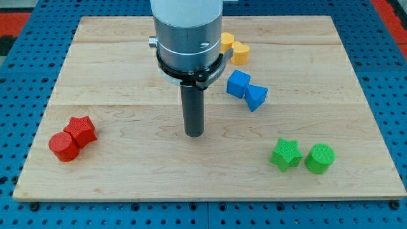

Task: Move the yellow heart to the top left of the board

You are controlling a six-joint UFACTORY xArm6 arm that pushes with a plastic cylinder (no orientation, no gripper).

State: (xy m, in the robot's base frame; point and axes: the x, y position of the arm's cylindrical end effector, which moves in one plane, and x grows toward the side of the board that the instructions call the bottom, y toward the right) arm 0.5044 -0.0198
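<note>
The yellow heart (pixel 240 52) lies near the view's top, right of centre, on the wooden board (pixel 127 70). Another yellow block (pixel 226 42) touches it on its left and is partly hidden by the arm's body. My tip (pixel 194 134) is near the board's middle, well below and to the left of the yellow heart, touching no block.
A blue cube (pixel 238 83) and a blue triangular block (pixel 256 97) sit right of my tip. A red star (pixel 81 129) and red cylinder (pixel 64 147) lie at bottom left. A green star (pixel 286 154) and green cylinder (pixel 319 158) lie at bottom right.
</note>
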